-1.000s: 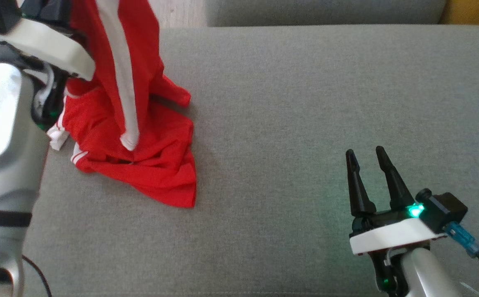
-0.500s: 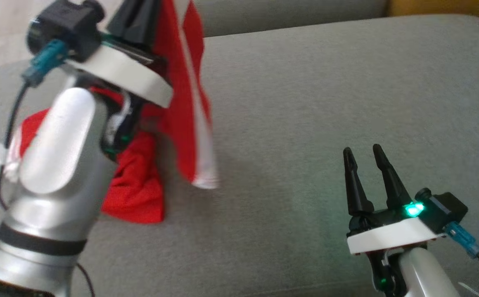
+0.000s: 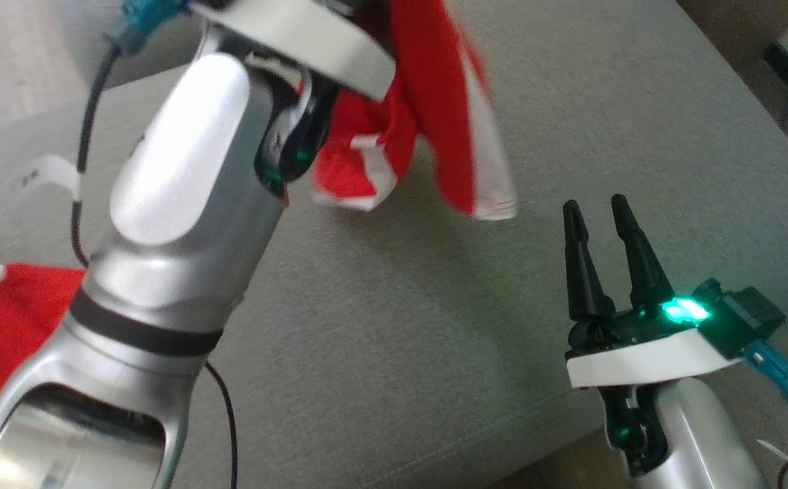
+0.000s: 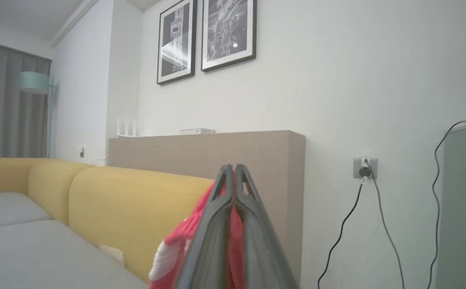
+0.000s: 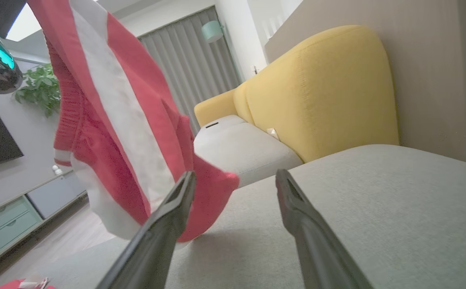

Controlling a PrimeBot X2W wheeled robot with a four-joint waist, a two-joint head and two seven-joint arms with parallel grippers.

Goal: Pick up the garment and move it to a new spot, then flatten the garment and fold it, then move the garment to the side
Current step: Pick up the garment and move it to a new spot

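Left gripper (image 4: pixel 233 171): fingers pressed together on a fold of the garment (image 3: pixel 438 102), raised over the far middle of the grey cushion (image 3: pixel 401 326). Garment: red with a white stripe, hanging free; whether its hem touches the cushion cannot be told. Right gripper (image 3: pixel 598 210): fingers apart, empty, over the cushion's near right corner, beside its near edge. Bare cushion lies open between hem and that edge. Red cloth (image 3: pixel 0 333): on the cushion's left end. Yellow sofa back (image 5: pixel 329 88): beyond the cushion's far edge
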